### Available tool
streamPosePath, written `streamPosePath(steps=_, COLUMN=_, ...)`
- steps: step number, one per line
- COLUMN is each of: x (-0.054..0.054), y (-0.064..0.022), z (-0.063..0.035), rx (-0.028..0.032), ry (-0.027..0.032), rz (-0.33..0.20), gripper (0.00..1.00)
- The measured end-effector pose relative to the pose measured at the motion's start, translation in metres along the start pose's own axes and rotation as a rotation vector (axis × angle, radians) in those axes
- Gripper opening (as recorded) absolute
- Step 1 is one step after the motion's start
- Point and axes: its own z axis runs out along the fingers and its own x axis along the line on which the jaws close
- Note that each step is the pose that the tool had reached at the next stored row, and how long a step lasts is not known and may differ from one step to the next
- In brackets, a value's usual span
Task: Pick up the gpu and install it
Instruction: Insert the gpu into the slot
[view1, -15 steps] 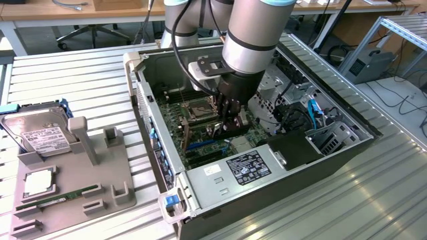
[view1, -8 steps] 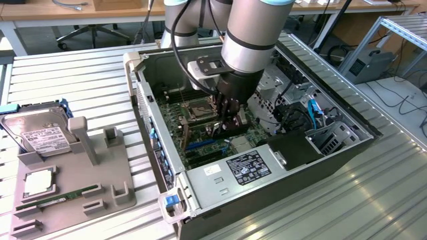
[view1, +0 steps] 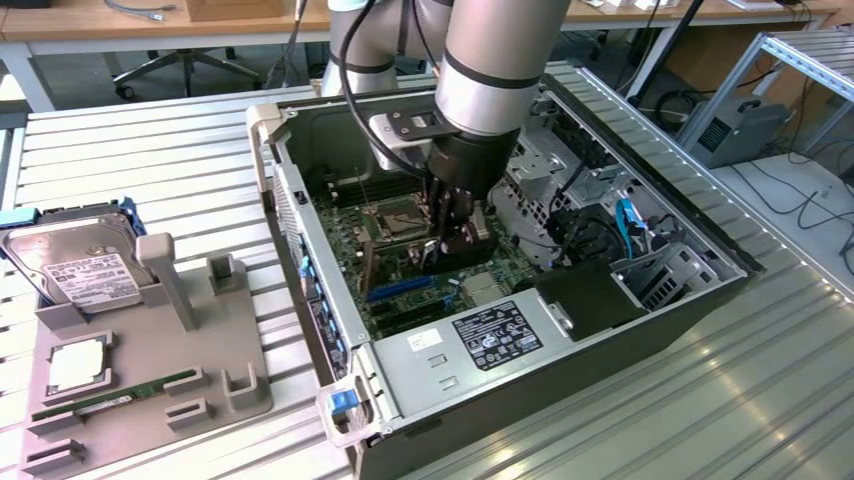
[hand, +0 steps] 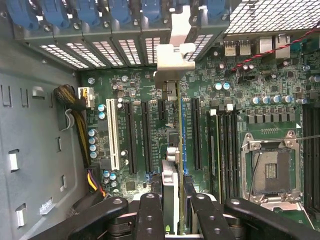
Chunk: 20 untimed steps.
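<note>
One gpu (hand: 172, 150) between gripper (hand: 172, 207) jaws

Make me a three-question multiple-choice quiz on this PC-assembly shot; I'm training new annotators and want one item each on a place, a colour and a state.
1. Where is the gpu?
A. On the grey parts tray
B. Inside the computer case, over the motherboard
C. On the bare table

2. What colour is the long expansion slot beside the black slots?
A. White
B. Red
C. Yellow

3. What state is the gripper in?
A. Open and away from everything
B. Shut on the gpu
C. Shut on the hard drive

Answers:
1 B: the card stands edge-on above the motherboard, its silver bracket by the rear slot openings.
2 A: that slot is white.
3 B: the fingers clamp the card's edge, while the hard drive rests on the tray.
</note>
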Motion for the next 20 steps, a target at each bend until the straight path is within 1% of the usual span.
streamPosePath(steps=1, x=-0.002, y=0.0003, z=0.0, rx=0.0003, ry=0.0036, rz=0.0, gripper=0.27)
streamPosePath(steps=3, x=-0.004, y=0.0015, z=0.0001, rx=0.0004, ry=0.0069, rz=0.0, gripper=0.27)
streamPosePath(steps=4, x=-0.005, y=0.0023, z=0.0002, rx=0.0004, ry=0.0076, rz=0.0, gripper=0.27)
streamPosePath(steps=6, x=-0.006, y=0.0048, z=0.0006, rx=0.0006, ry=0.008, rz=0.0, gripper=0.27)
streamPosePath(steps=8, x=-0.008, y=0.0098, z=0.001, rx=0.0005, ry=0.0096, rz=0.0, gripper=0.27)
streamPosePath(steps=13, x=-0.012, y=0.016, z=0.0023, rx=0.0006, ry=0.0107, rz=0.0, gripper=0.27)
streamPosePath(steps=15, x=-0.013, y=0.0198, z=0.0039, rx=0.0008, ry=0.0109, rz=0.0, gripper=0.27)
streamPosePath(steps=20, x=-0.012, y=0.0247, z=0.0071, rx=0.0006, ry=0.0112, rz=0.0, gripper=0.27)
